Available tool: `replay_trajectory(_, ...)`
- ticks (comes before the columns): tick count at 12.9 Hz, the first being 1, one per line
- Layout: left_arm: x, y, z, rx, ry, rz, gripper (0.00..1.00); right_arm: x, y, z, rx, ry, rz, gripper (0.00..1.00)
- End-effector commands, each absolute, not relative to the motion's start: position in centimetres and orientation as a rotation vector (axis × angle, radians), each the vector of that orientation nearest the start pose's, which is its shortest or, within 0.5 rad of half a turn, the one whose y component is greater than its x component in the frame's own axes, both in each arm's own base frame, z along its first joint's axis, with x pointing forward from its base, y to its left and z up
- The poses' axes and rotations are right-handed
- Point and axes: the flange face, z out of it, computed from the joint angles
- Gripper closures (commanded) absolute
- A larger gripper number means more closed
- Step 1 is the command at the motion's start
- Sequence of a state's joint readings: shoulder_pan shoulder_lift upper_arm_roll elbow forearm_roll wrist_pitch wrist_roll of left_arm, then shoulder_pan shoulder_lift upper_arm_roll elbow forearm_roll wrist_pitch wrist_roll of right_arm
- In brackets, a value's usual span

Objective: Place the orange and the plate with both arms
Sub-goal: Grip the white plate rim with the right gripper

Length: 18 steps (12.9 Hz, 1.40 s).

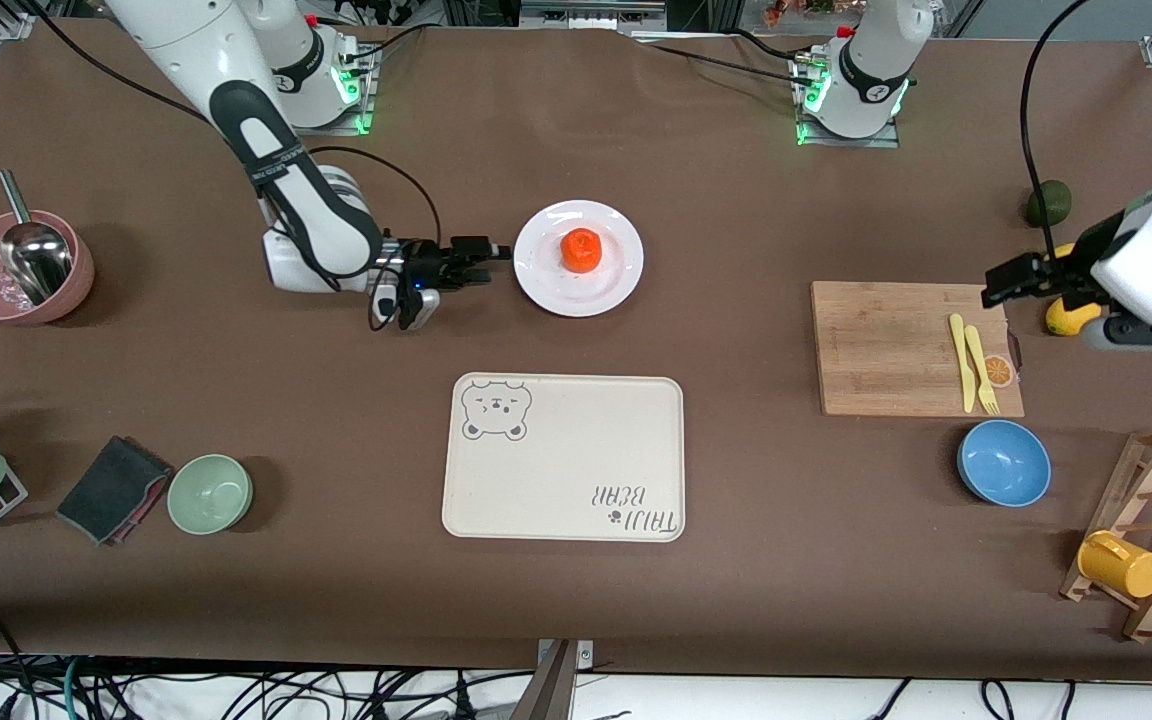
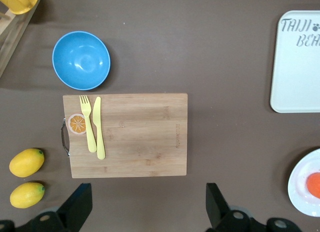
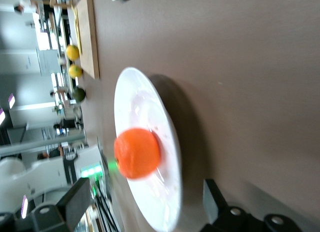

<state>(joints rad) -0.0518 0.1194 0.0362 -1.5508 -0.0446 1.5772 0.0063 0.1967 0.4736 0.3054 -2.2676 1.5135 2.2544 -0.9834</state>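
The orange (image 1: pixel 582 250) lies on the white plate (image 1: pixel 542 285) in the middle of the table, farther from the front camera than the bear tray. My right gripper (image 1: pixel 494 262) is low at the plate's rim on the side toward the right arm's end, open and empty. In the right wrist view its jaws (image 3: pixel 145 204) stand just short of the plate's (image 3: pixel 150 104) edge, with the orange (image 3: pixel 137 153) just ahead. My left gripper (image 1: pixel 1011 282) is open and empty, up over the table beside the cutting board; the left wrist view (image 2: pixel 146 207) shows brown cloth between its jaws.
The cream bear tray (image 1: pixel 563 457) lies nearer the front camera than the plate. A cutting board (image 1: pixel 896 345) with a yellow fork and knife, a blue bowl (image 1: pixel 1004 462), lemons (image 1: pixel 1071 315), a lime (image 1: pixel 1048 203) and a mug rack (image 1: pixel 1136 530) crowd the left arm's end. A pink bowl (image 1: pixel 21 268) and a green bowl (image 1: pixel 210 493) are at the right arm's end.
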Motion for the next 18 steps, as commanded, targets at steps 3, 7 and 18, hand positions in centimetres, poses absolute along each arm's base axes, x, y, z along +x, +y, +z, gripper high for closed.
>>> replay_trajectory(3, 57.2, 0.1, 60.0, -3.200, 0.070, 0.128, 0.00, 40.2, 29.6, 13.5, -2.125, -0.133, 0.144, 0.00)
replay_trajectory(7, 57.2, 0.3, 61.3, -3.185, 0.073, 0.136, 0.00, 38.8, 30.6, 11.6, -2.102, -0.142, 0.133, 0.34)
replay_trajectory(18, 57.5, 1.2, 60.7, -3.157, 0.142, 0.155, 0.00, 41.1, 30.7, 11.0, -2.088, -0.155, 0.114, 1.00)
